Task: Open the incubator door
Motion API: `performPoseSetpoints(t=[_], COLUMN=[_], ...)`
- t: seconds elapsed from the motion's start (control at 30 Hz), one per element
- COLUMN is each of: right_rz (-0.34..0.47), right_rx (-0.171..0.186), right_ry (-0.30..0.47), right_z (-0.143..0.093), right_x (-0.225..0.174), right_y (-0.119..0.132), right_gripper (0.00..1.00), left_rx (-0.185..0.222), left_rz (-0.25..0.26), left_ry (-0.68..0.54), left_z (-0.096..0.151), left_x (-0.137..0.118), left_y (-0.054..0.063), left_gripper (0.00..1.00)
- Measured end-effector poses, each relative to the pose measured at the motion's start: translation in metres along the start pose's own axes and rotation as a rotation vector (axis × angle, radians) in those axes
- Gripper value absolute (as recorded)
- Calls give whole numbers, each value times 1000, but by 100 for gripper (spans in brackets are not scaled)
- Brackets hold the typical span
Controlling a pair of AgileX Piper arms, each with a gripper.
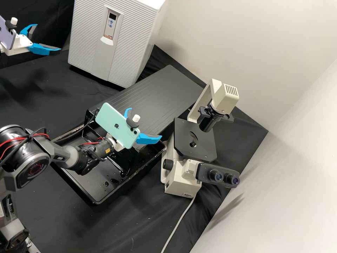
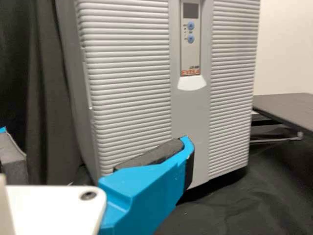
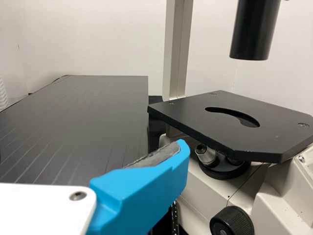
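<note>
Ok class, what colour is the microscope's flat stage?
The stage is black, best seen in the right wrist view.

The table is covered by a black cloth with loose folds. At its far side stands the incubator, upright, pale grey, with 2 ribbed bands down its front. Between it and the microscope lies a long black slab with fine parallel lines, raised over the cloth on a low frame. Near the slab's nearer end sits a black rectangular tray. Beside the tray stands the cream microscope, with 2 eyepieces and a dark stage; its grey cord trails across the cloth.
</note>
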Motion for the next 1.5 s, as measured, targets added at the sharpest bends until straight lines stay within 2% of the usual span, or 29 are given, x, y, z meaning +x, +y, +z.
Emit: performPoseSetpoints(t=[0.17, 0.5, 0.8, 1.0, 1.1, 1.23, 1.4, 1.5], right_rz=[0, 0, 0, 0, 0, 0, 0, 0], right_rx=[0, 0, 0, 0, 0, 0, 0, 0], right_ry=[0, 0, 0, 0, 0, 0, 0, 0], right_z=[0, 0, 0, 0, 0, 0, 0, 0], right_x=[0, 0, 0, 0, 0, 0, 0, 0], right_y=[0, 0, 0, 0, 0, 0, 0, 0], right_gripper=[100, 100, 100, 100, 100, 100, 100, 100], left_rx=[15, 41, 60, 30, 29, 31, 59, 53], left_rz=[9, -22, 3, 43, 57, 49, 21, 23], left_ry=[-16, -14, -97, -113, -120, -126, -156, -167], left_z=[-12, -25, -20, -17, -15, -15, -16, -16], left_x=[21, 60, 80, 91, 94, 96, 102, 107], left_y=[4, 1, 13, 28, 32, 29, 21, 22], left_gripper=[100, 100, 100, 100, 100, 100, 100, 100])
